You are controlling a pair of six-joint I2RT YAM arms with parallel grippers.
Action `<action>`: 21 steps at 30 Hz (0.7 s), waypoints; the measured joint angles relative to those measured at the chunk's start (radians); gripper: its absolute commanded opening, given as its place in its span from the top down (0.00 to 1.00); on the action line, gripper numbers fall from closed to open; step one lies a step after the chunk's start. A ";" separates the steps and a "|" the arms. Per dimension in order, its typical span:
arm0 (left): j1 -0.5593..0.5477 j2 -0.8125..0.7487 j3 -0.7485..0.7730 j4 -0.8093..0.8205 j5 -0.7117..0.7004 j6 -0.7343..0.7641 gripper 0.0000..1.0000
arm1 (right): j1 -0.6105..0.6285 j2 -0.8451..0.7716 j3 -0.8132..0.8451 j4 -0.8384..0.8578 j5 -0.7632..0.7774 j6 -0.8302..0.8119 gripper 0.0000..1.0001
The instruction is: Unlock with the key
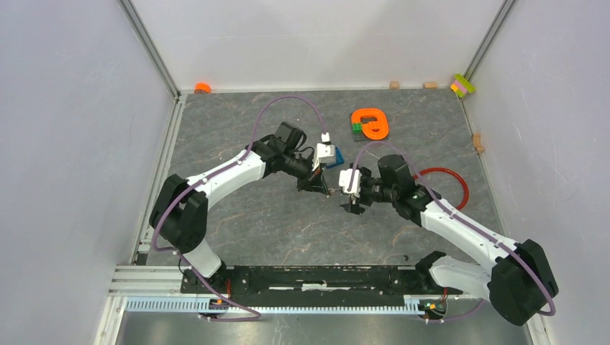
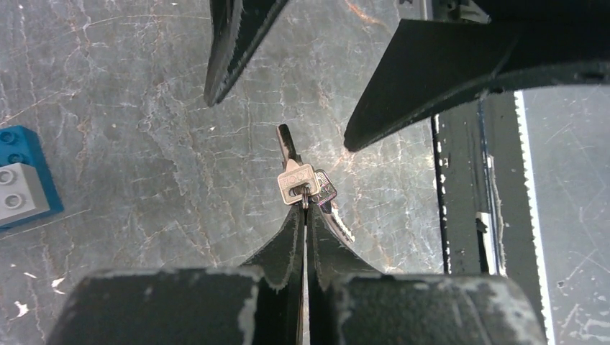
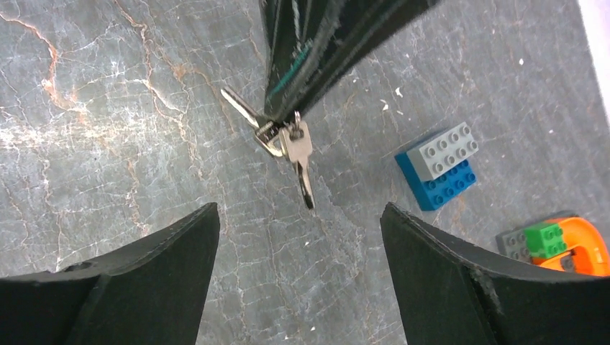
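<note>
Mid-frame the left gripper (image 2: 305,214) pinches a small silver metal key bunch (image 2: 297,184), stamping unreadable. The right gripper (image 3: 298,219) gapes wide, empty.

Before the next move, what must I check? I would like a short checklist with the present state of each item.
1. Keys held in left gripper, jaws shut: ok.
2. Right gripper jaws open and empty: ok.
3. Keys hang in front of the right gripper: ok.
4. Padlock in view: not ok, none seen.
5. Brick apart from the keys: ok.
</note>
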State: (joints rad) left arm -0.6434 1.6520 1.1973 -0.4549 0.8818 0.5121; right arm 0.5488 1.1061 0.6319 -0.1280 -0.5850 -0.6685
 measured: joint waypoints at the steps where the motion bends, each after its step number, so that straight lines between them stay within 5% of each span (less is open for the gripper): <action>1: 0.000 0.000 0.000 0.001 0.010 -0.008 0.98 | 0.024 -0.005 0.000 0.003 0.030 -0.013 0.21; 9: 0.000 0.000 0.000 0.002 0.045 -0.044 0.98 | 0.101 -0.047 0.000 0.044 0.165 -0.070 0.47; 21: 0.000 0.000 0.000 0.002 0.045 -0.064 0.98 | 0.171 -0.041 -0.001 0.043 0.232 -0.105 0.60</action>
State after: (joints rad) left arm -0.6434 1.6520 1.1973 -0.4530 0.9272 0.4484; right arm 0.7197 1.0653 0.6312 -0.0849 -0.3534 -0.7738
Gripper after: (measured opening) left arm 0.034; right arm 0.449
